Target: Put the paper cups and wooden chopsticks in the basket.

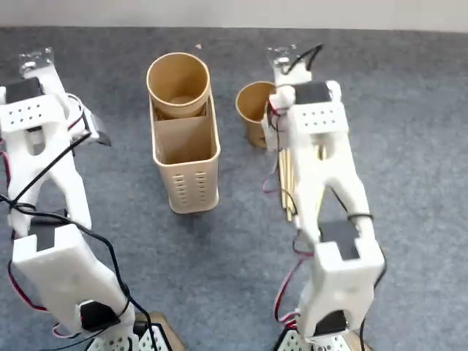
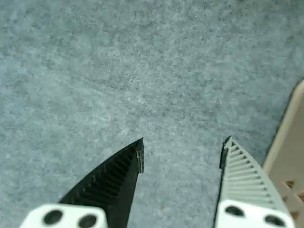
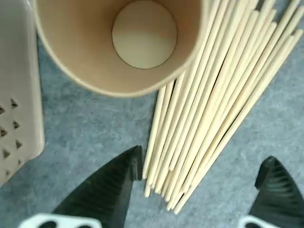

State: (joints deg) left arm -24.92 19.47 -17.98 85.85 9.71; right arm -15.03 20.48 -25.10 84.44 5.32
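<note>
The counter [image 1: 219, 263] has a grey, felt-like surface. On its right part a bundle of wooden chopsticks [image 3: 209, 95] lies flat. The right end effector [image 3: 204, 159] hangs over one end of the bundle, its fingers spread wide and gripping nothing. Just beside the sticks, a little farther, a paper cup [image 3: 142, 33] stands upright with nothing inside. The beige basket [image 1: 186, 183] stands in the middle, near this cup. A second paper cup [image 1: 178, 84] sits upright in the far compartment. The left end effector [image 2: 183, 152] is over the bare surface beside the basket, its fingers apart with nothing between them
</note>
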